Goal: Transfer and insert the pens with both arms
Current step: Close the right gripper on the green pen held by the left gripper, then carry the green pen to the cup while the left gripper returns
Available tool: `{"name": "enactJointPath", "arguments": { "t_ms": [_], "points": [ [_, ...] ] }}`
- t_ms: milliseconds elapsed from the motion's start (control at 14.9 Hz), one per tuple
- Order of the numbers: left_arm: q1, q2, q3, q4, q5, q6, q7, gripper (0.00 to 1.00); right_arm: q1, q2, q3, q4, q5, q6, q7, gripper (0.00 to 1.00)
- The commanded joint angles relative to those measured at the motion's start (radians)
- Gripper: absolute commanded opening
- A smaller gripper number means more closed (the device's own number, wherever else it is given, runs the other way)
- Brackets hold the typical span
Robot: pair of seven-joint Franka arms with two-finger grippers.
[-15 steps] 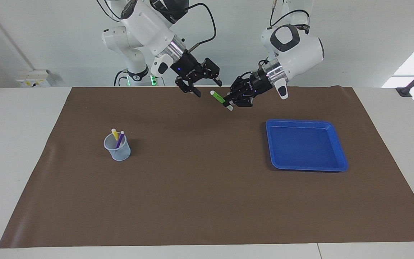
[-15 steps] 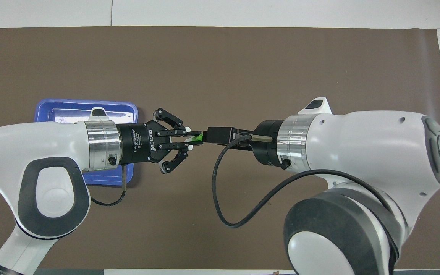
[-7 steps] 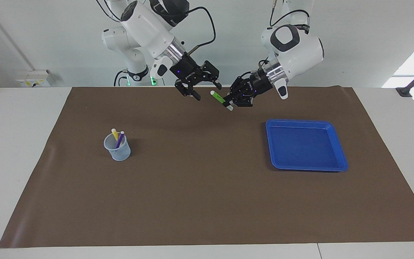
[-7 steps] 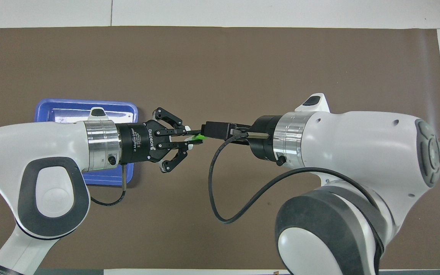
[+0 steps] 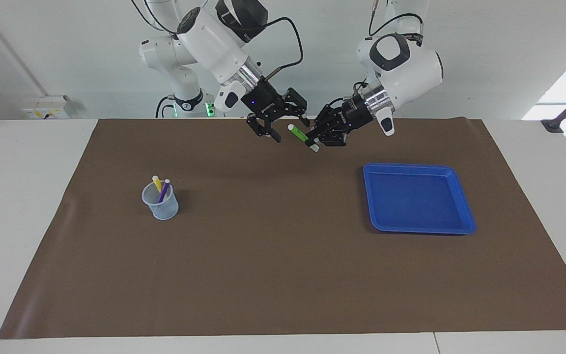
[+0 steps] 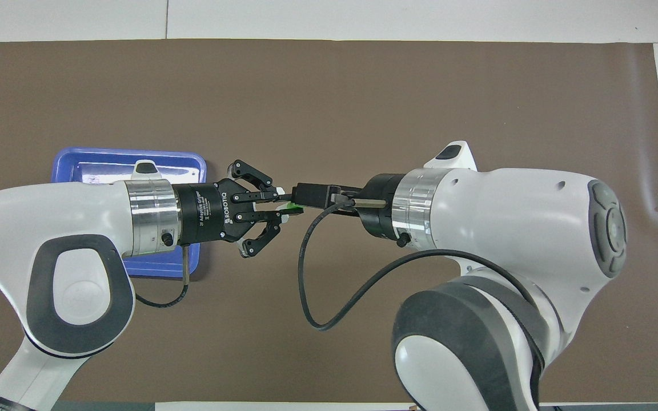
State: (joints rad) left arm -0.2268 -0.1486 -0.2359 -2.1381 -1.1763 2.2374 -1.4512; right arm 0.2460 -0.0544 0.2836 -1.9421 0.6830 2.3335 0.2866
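Item 1, brown mat [image 5: 283, 275]: covered most of the table; everything listed stood on or hung above it.

Item 2, left arm's gripper [image 5: 313, 139]: hung over the mat at the robots' end, clamped on the lower part of the green pen [image 5: 298, 132], its links splayed out to the sides.

Item 3, right arm's gripper [image 5: 288, 129]: hung just beside the pen's free upper end, jaws standing wide, not gripping. Step in hand, as judged: the mid-air handover of the last pen. Next move calls for the right jaws to straddle the free end and close squarely before the left lets go (a slanted pinch could tip the pen out).

Item 4, blue tray [image 5: 418, 169]: toward the left arm's end of the table; held nothing.

Item 5, clear cup [image 5: 162, 207]: toward the right arm's end; held the yellow pen [image 5: 156, 183] and the purple pen [image 5: 164, 190], both leaning, tips above the rim. Two of three inserted, by this count.

Item 6, green pen: slanted in the air, pale tip low, one end past the left fingers.
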Motion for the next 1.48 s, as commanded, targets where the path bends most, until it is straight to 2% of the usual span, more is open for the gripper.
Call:
{"name": "enactJointPath", "arguments": {
  "t_ms": [0, 67, 672, 740, 807, 1076, 1278, 1412],
  "points": [
    [-0.011, -0.022, 0.006, -0.017, -0.019, 0.016, -0.012, 0.00, -0.002, -0.002, 0.003, -0.001, -0.011, 0.012, -0.009, 0.26],
    [-0.011, -0.022, 0.006, -0.019, -0.019, 0.022, -0.014, 0.00, -0.002, -0.002, 0.003, -0.001, -0.011, 0.009, -0.009, 0.00],
    [-0.011, -0.023, 0.006, -0.020, -0.019, 0.024, -0.017, 0.00, -0.002, 0.005, 0.003, 0.015, -0.037, 0.000, -0.007, 0.00],
    [-0.013, -0.022, 0.006, -0.019, -0.019, 0.025, -0.018, 0.91, -0.004, 0.005, 0.002, 0.015, -0.039, 0.000, -0.007, 0.00],
    [-0.013, -0.025, 0.004, -0.019, -0.017, 0.025, -0.021, 1.00, -0.010, 0.005, 0.002, 0.014, -0.051, 0.000, -0.007, 0.00],
    [-0.013, -0.043, 0.006, -0.026, -0.017, 0.025, -0.060, 1.00, -0.059, 0.008, 0.000, 0.014, -0.143, -0.003, -0.009, 0.00],
    [0.003, -0.043, 0.009, -0.028, 0.004, 0.022, -0.049, 1.00, -0.112, 0.007, 0.000, 0.011, -0.316, -0.049, -0.011, 0.00],
    [0.029, -0.042, 0.007, -0.029, 0.093, 0.021, -0.008, 1.00, -0.134, -0.002, 0.000, 0.005, -0.442, -0.103, -0.015, 0.00]
  ]
}}
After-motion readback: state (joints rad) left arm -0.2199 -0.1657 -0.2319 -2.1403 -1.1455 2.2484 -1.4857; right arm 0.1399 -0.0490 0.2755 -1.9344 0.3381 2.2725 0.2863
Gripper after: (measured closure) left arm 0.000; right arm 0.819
